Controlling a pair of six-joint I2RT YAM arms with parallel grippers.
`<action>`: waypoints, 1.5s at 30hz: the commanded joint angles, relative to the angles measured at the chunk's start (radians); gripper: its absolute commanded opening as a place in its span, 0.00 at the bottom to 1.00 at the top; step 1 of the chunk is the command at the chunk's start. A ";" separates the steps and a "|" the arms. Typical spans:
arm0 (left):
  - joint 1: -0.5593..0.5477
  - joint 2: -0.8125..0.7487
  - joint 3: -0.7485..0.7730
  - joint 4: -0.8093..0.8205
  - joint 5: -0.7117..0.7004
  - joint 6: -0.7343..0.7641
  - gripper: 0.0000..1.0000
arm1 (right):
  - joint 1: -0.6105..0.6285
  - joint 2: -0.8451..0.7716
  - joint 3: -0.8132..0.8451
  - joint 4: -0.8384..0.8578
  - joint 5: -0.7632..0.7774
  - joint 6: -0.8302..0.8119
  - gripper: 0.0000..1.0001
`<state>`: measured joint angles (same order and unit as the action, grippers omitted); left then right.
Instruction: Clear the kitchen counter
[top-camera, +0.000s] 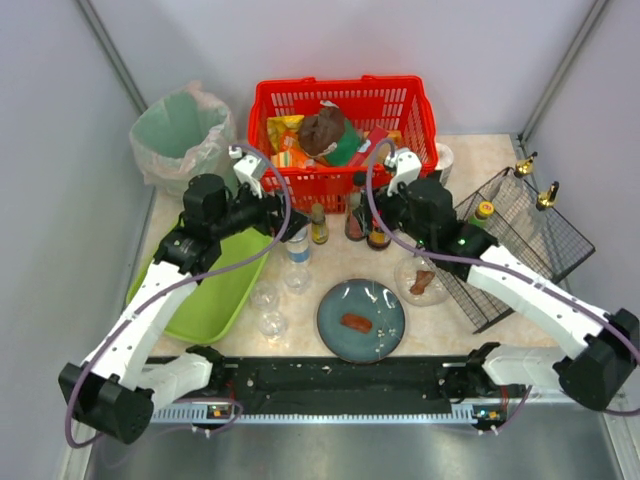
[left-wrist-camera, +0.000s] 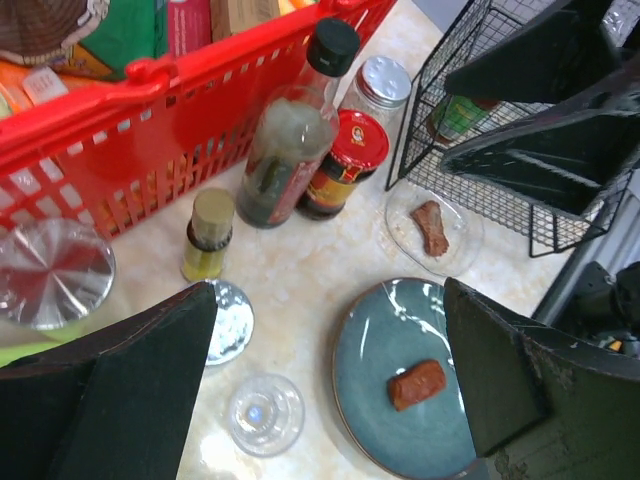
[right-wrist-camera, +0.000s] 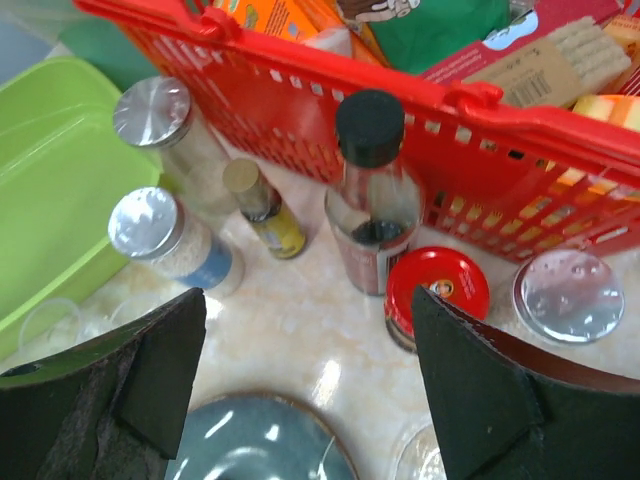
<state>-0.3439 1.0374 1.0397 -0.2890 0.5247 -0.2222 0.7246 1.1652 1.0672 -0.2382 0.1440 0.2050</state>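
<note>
The beige marble kitchen counter (top-camera: 445, 322) holds a blue plate (top-camera: 385, 305) with a brown sausage piece (top-camera: 357, 322), a clear dish of meat (top-camera: 422, 281), a dark sauce bottle (right-wrist-camera: 372, 200), a red-lidded jar (right-wrist-camera: 437, 290), a small yellow bottle (right-wrist-camera: 262, 208), a blue-labelled shaker (right-wrist-camera: 170, 240) and three clear glasses (top-camera: 265, 308). My left gripper (top-camera: 288, 222) is open and empty above the shaker; its wrist view (left-wrist-camera: 330, 370) looks down on the plate (left-wrist-camera: 400, 320). My right gripper (top-camera: 385, 213) is open and empty above the bottles, as its wrist view (right-wrist-camera: 310, 370) shows.
A red basket (top-camera: 345, 180) of groceries stands at the back. A lime-green tray (top-camera: 215, 290) lies left. A bin with a green bag (top-camera: 180, 130) is at the back left. A black wire rack (top-camera: 520, 240) stands right. A black rail (top-camera: 340, 380) runs along the front.
</note>
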 joint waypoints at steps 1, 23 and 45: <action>-0.030 -0.005 -0.004 0.252 -0.090 0.072 0.98 | 0.007 0.099 0.054 0.189 0.031 -0.053 0.83; -0.033 -0.178 -0.046 0.166 -0.101 0.124 0.98 | 0.009 0.415 0.085 0.525 0.220 -0.108 0.57; -0.035 -0.198 -0.056 0.172 -0.126 0.121 0.98 | 0.007 0.438 0.137 0.490 0.258 -0.098 0.00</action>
<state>-0.3752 0.8528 0.9871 -0.1501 0.4023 -0.1085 0.7265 1.6630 1.1606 0.2443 0.4042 0.1043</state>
